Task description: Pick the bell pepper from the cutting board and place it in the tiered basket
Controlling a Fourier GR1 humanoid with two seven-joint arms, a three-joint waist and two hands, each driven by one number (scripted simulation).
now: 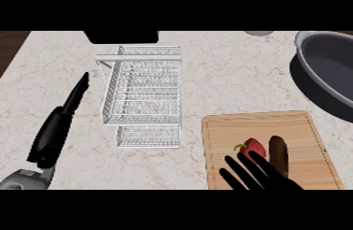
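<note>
A small red bell pepper [252, 145] with a green stem lies on the wooden cutting board [276, 126], near its lower middle. My right hand [265, 175] hovers over the board's near part, fingers straight and spread, with the fingertips at the pepper's near side and the thumb just left of it. It is open and holds nothing. The white wire tiered basket [143, 96] stands left of the board, mid-counter. My left hand [59, 126] rests at the left, fingers straight and pointing away from me, open.
A large grey bowl [329, 68] sits at the right edge behind the board. A dark object [121, 36] stands at the counter's back behind the basket. The counter's left edge meets dark wood at the top left.
</note>
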